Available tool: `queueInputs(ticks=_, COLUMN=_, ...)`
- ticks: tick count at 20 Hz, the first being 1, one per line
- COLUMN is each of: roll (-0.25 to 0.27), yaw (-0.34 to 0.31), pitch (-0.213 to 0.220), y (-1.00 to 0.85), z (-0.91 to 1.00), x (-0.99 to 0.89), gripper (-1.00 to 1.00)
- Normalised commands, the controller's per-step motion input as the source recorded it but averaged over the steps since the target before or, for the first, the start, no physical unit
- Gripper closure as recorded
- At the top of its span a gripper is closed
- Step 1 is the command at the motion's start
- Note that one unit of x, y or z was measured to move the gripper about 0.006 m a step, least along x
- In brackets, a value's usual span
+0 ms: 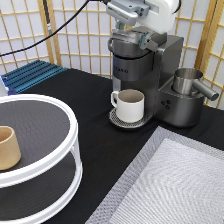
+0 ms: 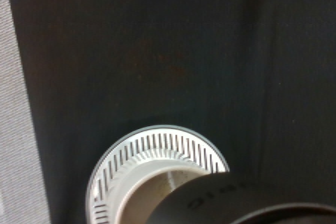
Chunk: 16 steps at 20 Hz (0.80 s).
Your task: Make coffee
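Note:
My gripper (image 1: 134, 31) is low over the top of the dark grey coffee machine (image 1: 150, 70), at the exterior view's top middle, touching or nearly touching its lid. A white handled mug (image 1: 130, 105) stands under the spout on the round slotted drip tray (image 1: 117, 120). From the wrist view I look straight down past the machine's head (image 2: 247, 200) onto the drip tray (image 2: 150, 150) and the mug's rim (image 2: 142, 185). The coffee is out of view in both pictures.
A steel jug (image 1: 187, 82) sits on the machine's right side. A white two-tier round stand (image 1: 50, 150) at the left carries a tan handleless cup (image 1: 7, 147). A grey mat (image 1: 175, 185) covers the bottom right. A blue rack (image 1: 30, 75) lies at the far left.

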Motion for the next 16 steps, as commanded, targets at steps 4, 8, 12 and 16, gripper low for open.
queueInputs(ticks=4, roll=-0.065, yaw=-0.023, pitch=-0.208, y=0.30, z=0.64, x=-0.46, gripper=-1.00)
queueInputs(ticks=8, roll=-0.035, yaw=-0.026, pitch=-0.151, y=-0.05, z=0.40, x=-0.47, gripper=-1.00)
queueInputs(ticks=12, roll=-0.035, yaw=-0.028, pitch=-0.133, y=-0.33, z=0.00, x=-0.54, gripper=-1.00)
queueInputs(ticks=16, roll=-0.080, yaw=-0.027, pitch=-0.142, y=-0.27, z=-0.28, x=-0.53, gripper=-1.00)
